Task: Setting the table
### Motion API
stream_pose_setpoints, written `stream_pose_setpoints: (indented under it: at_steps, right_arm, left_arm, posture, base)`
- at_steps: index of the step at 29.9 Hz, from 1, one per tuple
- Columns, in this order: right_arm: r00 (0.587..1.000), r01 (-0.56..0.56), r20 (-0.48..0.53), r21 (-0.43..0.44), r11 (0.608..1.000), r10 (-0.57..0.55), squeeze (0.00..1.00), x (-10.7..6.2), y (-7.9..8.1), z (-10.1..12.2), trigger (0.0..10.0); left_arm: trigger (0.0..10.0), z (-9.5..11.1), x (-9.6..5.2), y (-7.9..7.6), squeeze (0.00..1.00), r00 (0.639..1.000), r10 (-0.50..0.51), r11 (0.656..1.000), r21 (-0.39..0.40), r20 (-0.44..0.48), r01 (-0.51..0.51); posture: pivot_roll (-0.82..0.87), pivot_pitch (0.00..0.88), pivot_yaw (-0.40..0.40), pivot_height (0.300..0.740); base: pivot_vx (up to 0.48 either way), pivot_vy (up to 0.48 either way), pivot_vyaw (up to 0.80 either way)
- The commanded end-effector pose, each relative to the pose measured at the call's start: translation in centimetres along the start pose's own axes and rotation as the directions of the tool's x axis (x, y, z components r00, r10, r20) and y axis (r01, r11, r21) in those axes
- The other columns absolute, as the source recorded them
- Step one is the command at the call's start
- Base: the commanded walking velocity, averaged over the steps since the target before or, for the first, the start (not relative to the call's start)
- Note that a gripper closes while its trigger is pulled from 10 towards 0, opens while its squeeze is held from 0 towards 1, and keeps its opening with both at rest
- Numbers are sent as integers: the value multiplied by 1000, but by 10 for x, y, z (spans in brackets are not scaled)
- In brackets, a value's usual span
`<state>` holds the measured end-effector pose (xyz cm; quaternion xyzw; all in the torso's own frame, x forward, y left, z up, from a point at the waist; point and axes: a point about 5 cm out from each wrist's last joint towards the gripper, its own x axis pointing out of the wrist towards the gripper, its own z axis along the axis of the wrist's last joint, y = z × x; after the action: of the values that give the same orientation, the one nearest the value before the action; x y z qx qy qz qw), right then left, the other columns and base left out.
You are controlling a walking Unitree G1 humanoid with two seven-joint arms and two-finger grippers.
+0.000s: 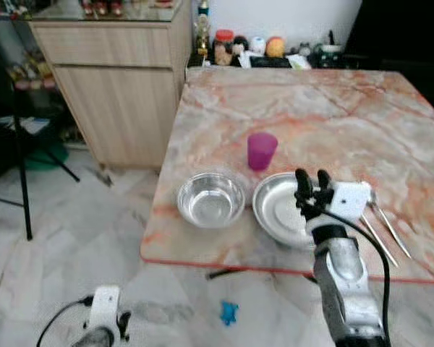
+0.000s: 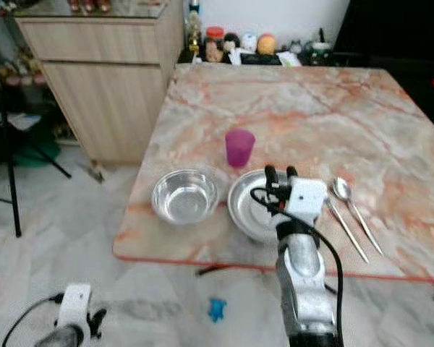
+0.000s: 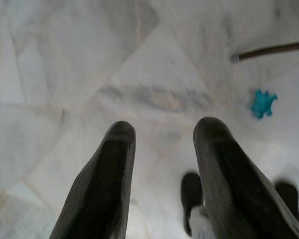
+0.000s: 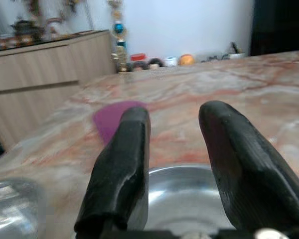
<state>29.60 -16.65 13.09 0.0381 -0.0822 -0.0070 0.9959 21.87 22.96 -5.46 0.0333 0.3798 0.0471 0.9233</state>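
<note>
On the marble table stand a steel bowl and a steel plate side by side near the front edge, with a purple cup behind them. A spoon and a second long utensil lie to the plate's right. My right gripper hovers over the plate, open, nothing between its fingers; the purple cup lies just beyond them. My left gripper hangs open low over the floor.
A wooden cabinet stands left of the table. Jars and small items crowd the far edge against the wall. A chair leg is at the left. A small blue toy lies on the tiled floor.
</note>
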Motion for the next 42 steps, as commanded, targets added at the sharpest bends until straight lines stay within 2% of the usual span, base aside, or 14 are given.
stream_pose_setpoints:
  at_steps: [1,8,9,15,17,20,22,23,24,25,31,42]
  right_arm:
    - [999,35,1,2,999,-35,0,-4,-10,1,10000]
    - [999,33,-13,38,999,-32,0,-12,-6,-2,10000]
    - [999,35,-16,52,998,-34,1000,-15,-5,-2,10000]
    - [994,97,-53,112,989,-92,1000,-33,-7,-3,10000]
    - [985,156,-106,176,972,-139,1000,-37,-10,-6,10000]
    - [979,193,-110,275,942,-169,1000,-36,-12,-2,10000]
    - [964,238,-188,307,921,-186,1000,-37,-13,-6,10000]
    - [955,246,-243,319,915,-172,757,-38,-12,-13,10000]
    - [948,248,-276,326,912,-159,43,-39,-11,-17,10000]
    - [946,246,-289,332,911,-150,0,-39,-11,-19,10000]
    - [919,281,-371,382,880,-133,0,-42,-13,-28,10000]
    - [897,328,-413,386,862,-157,0,-44,-25,-31,10000]
  left_arm:
    - [10000,-2,0,-10,0,1000,-23,1000,-8,-3,23]
    - [10000,-3,0,-10,0,1000,-21,1000,-6,-5,21]
    - [10000,-3,0,-10,0,1000,-21,1000,-6,-6,21]
    - [10000,-5,0,-10,0,1000,-19,1000,-4,-9,19]
    - [10000,-6,0,-10,0,1000,-20,1000,1,-13,20]
    - [10000,-7,-1,-10,0,1000,-21,1000,8,-17,21]
    - [10000,-7,-1,-10,0,1000,-20,1000,6,-18,20]
    - [10000,-7,-1,-10,0,1000,-19,1000,7,-18,20]
    - [10000,-7,-1,-10,0,1000,-19,1000,7,-18,19]
    - [10000,-7,-1,-10,0,1000,-19,1000,7,-19,19]
    - [10000,-9,-1,-9,0,999,-19,1000,21,-26,20]
    - [10000,-13,-2,-9,0,999,-21,999,37,-41,23]
  posture:
    - [-20,36,-10,740]
    - [-21,39,-12,740]
    - [-21,40,-13,740]
    - [-24,45,-13,740]
    - [-28,49,-11,740]
    - [-29,51,-12,740]
    - [-29,51,-14,740]
    - [-30,53,-14,740]
    - [-33,53,-14,740]
    - [-32,52,-15,740]
    - [-25,55,-14,740]
    - [-25,58,-12,740]
  base:
    - [0,0,0]
    - [0,0,0]
    - [0,0,0]
    - [0,0,0]
    - [0,0,0]
    - [0,0,0]
    - [0,0,0]
    - [0,0,0]
    - [0,0,0]
    - [0,0,0]
    - [0,0,0]
    - [0,0,0]
